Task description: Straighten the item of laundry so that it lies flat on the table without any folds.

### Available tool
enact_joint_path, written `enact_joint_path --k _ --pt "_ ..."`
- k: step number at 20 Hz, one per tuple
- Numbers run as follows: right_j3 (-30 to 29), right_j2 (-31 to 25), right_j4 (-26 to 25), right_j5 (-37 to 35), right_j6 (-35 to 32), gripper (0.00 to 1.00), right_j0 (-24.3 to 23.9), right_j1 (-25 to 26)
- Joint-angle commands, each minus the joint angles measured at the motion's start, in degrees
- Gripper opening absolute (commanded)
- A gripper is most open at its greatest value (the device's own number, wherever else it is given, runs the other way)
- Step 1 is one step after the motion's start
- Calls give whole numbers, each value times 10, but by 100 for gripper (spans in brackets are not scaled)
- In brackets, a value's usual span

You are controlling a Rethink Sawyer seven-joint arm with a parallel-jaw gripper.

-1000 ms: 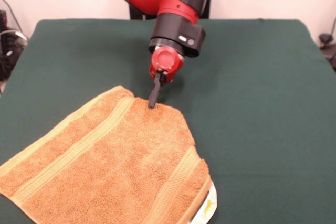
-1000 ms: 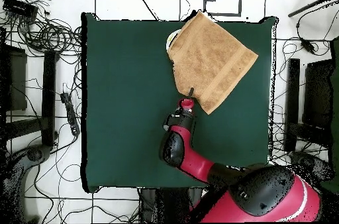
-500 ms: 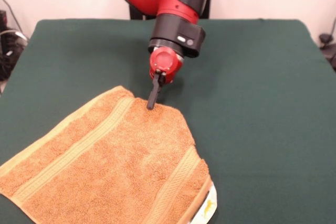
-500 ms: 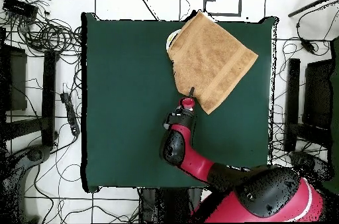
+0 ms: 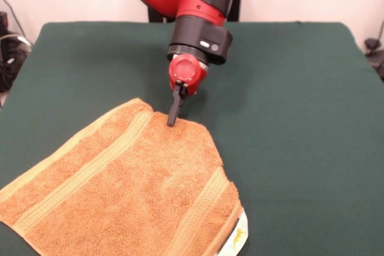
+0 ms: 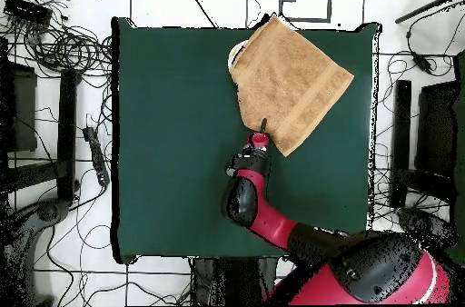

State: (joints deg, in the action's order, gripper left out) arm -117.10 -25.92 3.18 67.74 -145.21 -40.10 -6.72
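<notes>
The orange-tan towel [image 5: 120, 184] lies on the dark green table [image 5: 288, 88] at the front left, hanging partly past the near edge, with stripe bands and a white tag [image 5: 239, 235] at its near right corner. In the overhead view the towel [image 6: 289, 81] lies at the top right of the table [image 6: 173, 140], one corner folded under. My gripper [image 5: 173, 119] comes down from the red arm and its black fingers are shut together, pinching the towel's far edge; it also shows in the overhead view [image 6: 262, 126].
Cables and black stands [image 6: 54, 49] lie on the floor around the table. The towel's near side reaches the table's front edge [image 5: 252, 250].
The arm has shifted very slightly to the left in the front view; the gripper stays on the towel's far edge. The towel has not visibly moved.
</notes>
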Motion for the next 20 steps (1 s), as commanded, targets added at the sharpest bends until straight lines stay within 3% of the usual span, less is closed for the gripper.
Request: enact_joint_path --k 1,9,20 --pt "284 -178 106 -523 -30 100 52 152" --pt "290 -198 72 -566 -31 100 31 170" --pt "301 -210 40 -573 -38 100 22 186"
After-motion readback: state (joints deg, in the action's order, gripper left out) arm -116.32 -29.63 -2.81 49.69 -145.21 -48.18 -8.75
